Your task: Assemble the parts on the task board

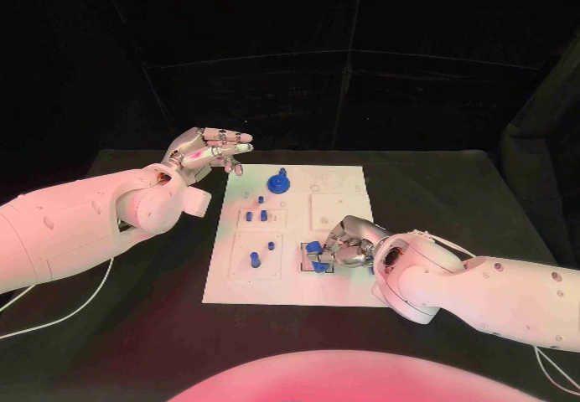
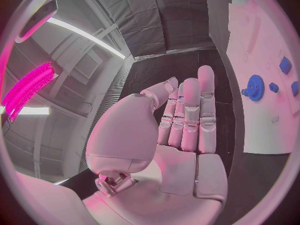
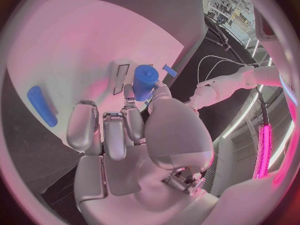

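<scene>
Hovering above the near right part of the white task board [image 1: 344, 289], right hand [image 1: 350, 240] pinching a small blue cylinder [image 3: 145, 82] between thumb and a fingertip, remaining fingers [image 3: 83, 126] curled loosely beside it. Holding that cylinder above the board, close to a black-outlined rectangular slot [image 3: 120, 78], as seen in the right wrist view. Lying apart on the board in the same view, a longer blue peg [image 3: 41, 105], flat on its side. Showing in the head view, the held blue cylinder on both sides of a finger, near the outlined square.

Hovering above the far left corner of the board, left hand [image 1: 208, 151] holding nothing, fingers [image 2: 199, 110] stretched out straight and close together, thumb set off to the side. Pointing toward the board's far end, well apart from every part.

Standing near the far middle of the board, a blue gear [image 1: 281, 181] with a knob on top, also appearing in the left wrist view beside smaller blue pieces. Sitting in the board's left column, a few short blue pegs [image 1: 255, 214] upright in a square recess, and two more blue pegs [image 1: 257, 256] standing nearer. Lying across the black bench [image 1: 145, 335], white cables on both near sides.
</scene>
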Robot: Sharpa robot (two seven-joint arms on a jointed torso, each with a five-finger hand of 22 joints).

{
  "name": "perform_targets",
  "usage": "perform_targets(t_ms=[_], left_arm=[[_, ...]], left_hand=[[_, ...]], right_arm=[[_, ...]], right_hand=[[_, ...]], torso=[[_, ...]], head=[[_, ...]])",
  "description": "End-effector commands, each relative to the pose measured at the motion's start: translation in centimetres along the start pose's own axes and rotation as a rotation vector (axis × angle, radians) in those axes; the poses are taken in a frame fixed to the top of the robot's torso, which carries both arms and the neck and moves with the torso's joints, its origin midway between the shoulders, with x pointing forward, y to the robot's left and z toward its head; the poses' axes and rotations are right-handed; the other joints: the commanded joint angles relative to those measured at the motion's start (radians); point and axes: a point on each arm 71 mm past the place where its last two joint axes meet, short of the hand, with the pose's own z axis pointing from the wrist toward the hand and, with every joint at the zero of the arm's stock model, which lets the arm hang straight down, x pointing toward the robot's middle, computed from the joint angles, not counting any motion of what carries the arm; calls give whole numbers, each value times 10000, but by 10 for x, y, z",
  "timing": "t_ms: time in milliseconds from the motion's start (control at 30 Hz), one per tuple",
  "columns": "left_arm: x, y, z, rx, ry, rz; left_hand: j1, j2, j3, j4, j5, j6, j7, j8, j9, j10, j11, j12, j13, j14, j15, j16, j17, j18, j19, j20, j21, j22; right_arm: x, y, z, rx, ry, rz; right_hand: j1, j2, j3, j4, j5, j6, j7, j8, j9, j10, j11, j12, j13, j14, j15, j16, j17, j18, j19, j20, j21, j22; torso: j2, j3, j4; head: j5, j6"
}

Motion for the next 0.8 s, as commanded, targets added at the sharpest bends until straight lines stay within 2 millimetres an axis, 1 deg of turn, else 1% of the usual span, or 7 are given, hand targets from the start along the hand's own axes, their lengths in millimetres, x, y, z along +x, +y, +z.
perform_targets(t_ms=[33, 167, 267, 333, 467, 600, 800], left_arm=[[2, -1, 1, 47, 127, -95], [2, -1, 1, 37, 138, -99], [2, -1, 1, 31, 137, -98], [2, -1, 1, 28, 135, -97], [2, -1, 1, 23, 133, -96], [2, -1, 1, 18, 140, -99], [1, -1, 0, 12, 134, -96]], left_hand=[[102, 26, -32, -6, -43, 18, 52, 46, -15, -72, -29, 45, -13, -43, 11, -37, -11, 134, -70, -20, -67, -16], [102, 26, -32, -6, -43, 18, 52, 46, -15, -72, -29, 45, -13, -43, 11, -37, -11, 134, -70, -20, -67, -16], [102, 26, -32, -6, -43, 18, 52, 46, -15, -72, -29, 45, -13, -43, 11, -37, -11, 134, -70, -20, -67, -16], [102, 26, -32, -6, -43, 18, 52, 46, -15, -72, -29, 45, -13, -43, 11, -37, -11, 134, -70, -20, -67, -16], [102, 26, -32, -6, -43, 18, 52, 46, -15, -72, -29, 45, -13, -43, 11, -37, -11, 134, -70, -20, -67, -16], [102, 26, -32, -6, -43, 18, 52, 46, -15, -72, -29, 45, -13, -43, 11, -37, -11, 134, -70, -20, -67, -16], [97, 33, -55, -12, -42, 12, 51, 55, -17, -88, -29, 68, -21, -51, 12, -34, -28, 134, -76, -18, -74, -19]], right_arm=[[-1, 2, 3, 71, -84, -508], [-1, 3, 6, 108, -188, -773], [-2, 4, 8, 128, -304, -920], [-3, 5, 8, 84, -376, -974], [-3, 7, 8, -48, -459, -1043], [-3, 9, 5, -246, -404, -1107], [-1, 11, 3, -434, -270, -1314]], right_hand=[[-232, 18, -153, -2, -406, 284, -291, 27, 54, -14, -65, -108, -45, 681, -76, 48, 764, -183, -19, -66, 9, -9], [-810, -92, -537, 16, -1762, 238, -286, -1, 165, -56, -57, -288, -143, 664, -76, 11, 694, -175, -43, -70, -26, -58], [-1662, -642, -359, 85, -3011, 83, -238, -89, 236, -233, 18, -654, -394, 630, -31, -63, 552, -145, -135, -33, -140, -238], [-2184, -1242, -81, 96, -3273, 9, -194, -130, 272, -291, 27, -780, -467, 626, -6, -79, 536, -131, -168, -12, -185, -306], [-2628, -1663, 145, 112, -3377, -37, -174, -157, 322, -349, 47, -924, -550, 634, 12, -71, 577, -126, -178, 9, -206, -328], [-2144, -1344, 508, 61, -2996, -31, -173, -161, 385, -334, 44, -947, -526, 643, 18, -64, 611, -128, -166, 17, -206, -311], [-411, -920, 865, -636, -2275, -3, -194, -159, 501, -295, 24, -957, -455, 657, -3, -45, 681, -136, -137, 0, -191, -259]], torso=[[2, -2, -8], [-4, 0, -20], [-11, 0, -26], [-9, 1, -29], [-6, 3, -39], [-9, 5, -32], [-7, 6, -32]], head=[[20, -14], [50, -21], [49, -22], [51, -29], [60, -26], [53, -26], [47, -36]])
